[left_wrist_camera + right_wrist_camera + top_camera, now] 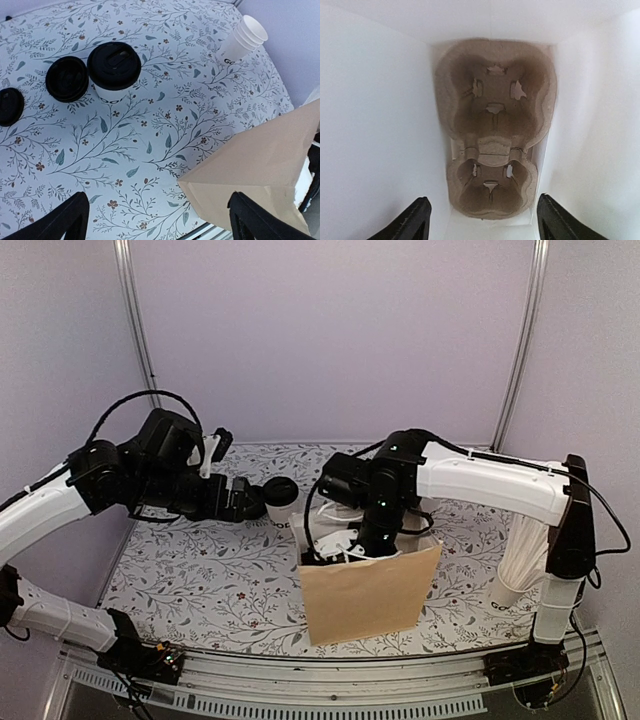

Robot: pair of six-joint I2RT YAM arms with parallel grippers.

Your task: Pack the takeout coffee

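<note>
Top view. Left arm point(60, 505) reaches in from the left edge, and the left gripper point(252, 502) sits just left of the takeout coffee point(281, 492). The coffee is a white cup with a black lid, upright on the floral table point(200, 570), centre of frame. From this view, cannot tell whether gripper and cup touch. Right arm point(480, 480) crosses from the right, its wrist tipped down into the open top of the brown paper bag point(370, 592). The bag stands upright, lower centre. Cup of white straws stands at the right edge, beside the right arm's base.

Left wrist view. Both fingertips point(65, 220) show at the bottom corners, spread wide, only tablecloth between them: pincer open, holding nothing. The coffee is upper left of frame, well apart from the fingertips. A loose black lid point(66, 78) lies just left of the cup, nearly touching it. A second lid point(9, 106) lies at the far left edge. A stack of lidless cups is upper right. The bag's corner fills the lower right.

Right wrist view. Looking straight down inside the bag, white walls on every side. A pulp cup carrier point(492, 130) lies flat on the bottom, two wells showing bare pulp. The right gripper point(485, 222) has its fingertips point(412, 220) at the lower corners, set apart with nothing between them: pincer open. The coffee does not show here.
</note>
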